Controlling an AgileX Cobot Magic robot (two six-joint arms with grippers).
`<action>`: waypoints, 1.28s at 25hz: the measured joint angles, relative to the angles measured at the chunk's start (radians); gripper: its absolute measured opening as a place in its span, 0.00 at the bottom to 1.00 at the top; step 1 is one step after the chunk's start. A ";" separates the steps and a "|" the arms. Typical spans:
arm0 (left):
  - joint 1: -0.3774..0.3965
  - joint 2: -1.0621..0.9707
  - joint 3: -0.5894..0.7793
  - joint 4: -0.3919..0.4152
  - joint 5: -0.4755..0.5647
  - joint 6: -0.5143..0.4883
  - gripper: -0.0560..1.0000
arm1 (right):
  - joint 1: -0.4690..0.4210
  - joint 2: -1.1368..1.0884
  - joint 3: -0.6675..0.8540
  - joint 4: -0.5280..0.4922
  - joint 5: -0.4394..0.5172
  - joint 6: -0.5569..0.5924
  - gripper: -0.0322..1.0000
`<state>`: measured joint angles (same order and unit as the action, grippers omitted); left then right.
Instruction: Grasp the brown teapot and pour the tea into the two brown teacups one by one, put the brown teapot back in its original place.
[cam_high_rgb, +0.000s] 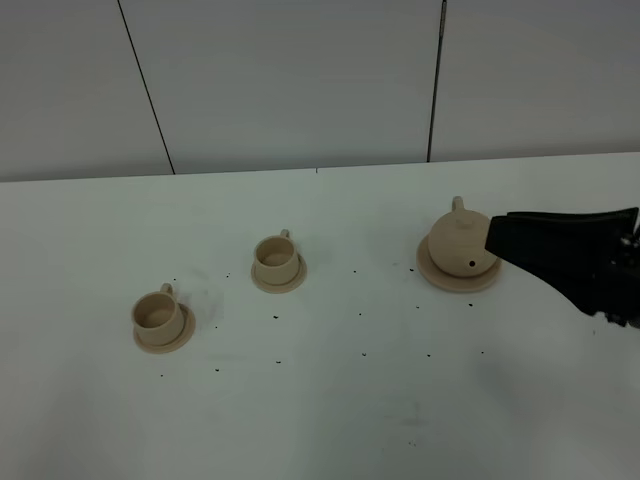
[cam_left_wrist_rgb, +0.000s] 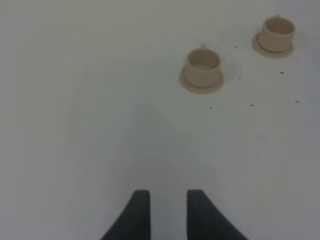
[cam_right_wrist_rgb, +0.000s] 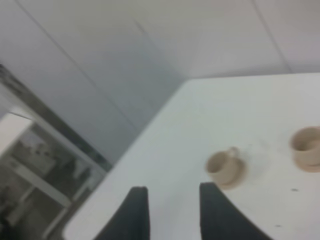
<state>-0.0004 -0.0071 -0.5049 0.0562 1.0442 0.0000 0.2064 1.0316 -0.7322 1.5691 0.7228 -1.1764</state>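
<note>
Your right gripper (cam_right_wrist_rgb: 172, 194), jaws apart and empty, sits just beside the brown teapot (cam_high_rgb: 458, 243) at centre right; closing off the handle, you could shove it off its saucer (cam_high_rgb: 440, 277)

I count one brown teapot (cam_high_rgb: 460, 243). I count two brown teacups: one nearer cup (cam_high_rgb: 273, 256) and one farther cup (cam_high_rgb: 155, 313) from the teapot. I count three saucers: one wide saucer (cam_high_rgb: 455, 284) under the teapot, and two small saucers (cam_high_rgb: 297, 274) (cam_high_rgb: 187, 325) under the cups.
</note>
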 joint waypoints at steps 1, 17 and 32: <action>0.000 0.000 0.000 0.000 0.000 0.000 0.29 | 0.000 0.036 -0.023 -0.018 -0.011 0.000 0.27; 0.000 0.000 0.000 0.000 0.000 0.000 0.29 | 0.000 0.617 -0.460 -0.622 -0.249 0.386 0.27; 0.000 0.000 0.000 0.000 0.000 0.000 0.29 | 0.000 0.941 -0.877 -1.187 -0.207 0.752 0.28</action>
<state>-0.0004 -0.0071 -0.5049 0.0562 1.0442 0.0000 0.2064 1.9731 -1.6094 0.3824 0.5154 -0.4245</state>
